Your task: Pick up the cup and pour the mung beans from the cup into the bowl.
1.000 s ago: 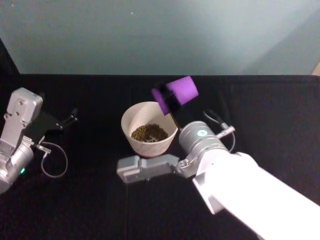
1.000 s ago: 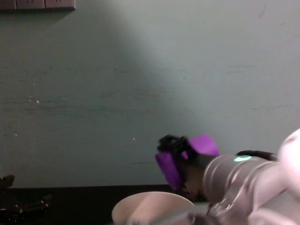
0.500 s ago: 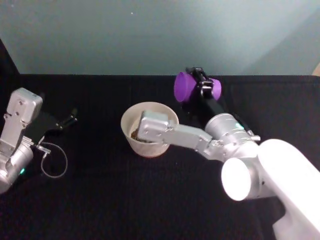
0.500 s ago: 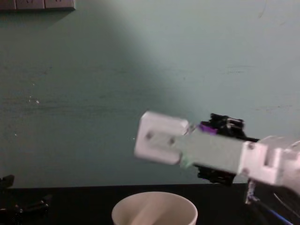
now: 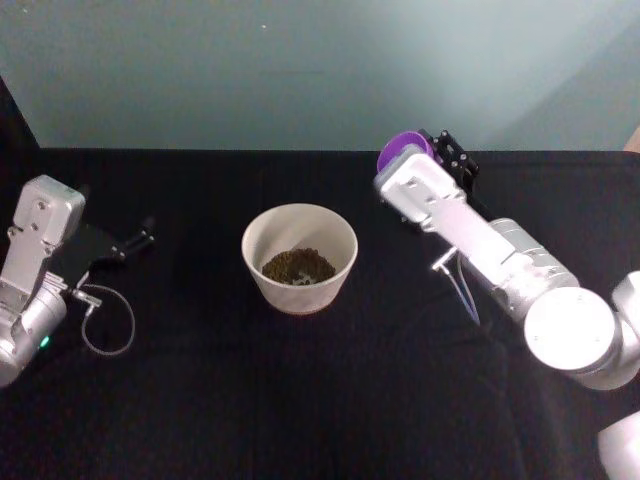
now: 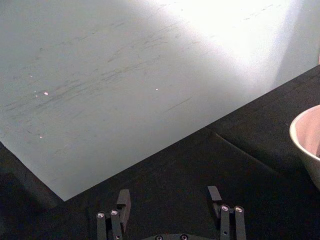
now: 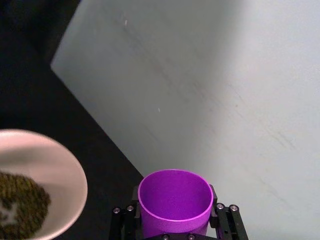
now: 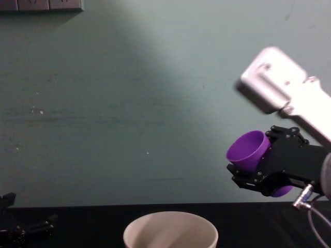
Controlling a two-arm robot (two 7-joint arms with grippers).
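Observation:
The off-white bowl stands mid-table with mung beans lying in its bottom. My right gripper is shut on the purple cup, held in the air to the right of the bowl and farther back, near the wall. In the chest view the cup leans with its mouth up and to the left, above and right of the bowl's rim. The right wrist view looks into the cup, which holds no beans, with the bowl off to one side. My left gripper rests open at the far left.
A black cloth covers the table, and a pale green wall rises right behind it. A loose cable loop lies by the left arm. The left wrist view shows the bowl's edge well away from the open left fingers.
My right arm has swung the cup from its tipped pose over the bowl to the right and back, and turned its mouth upward. The left arm has stayed still.

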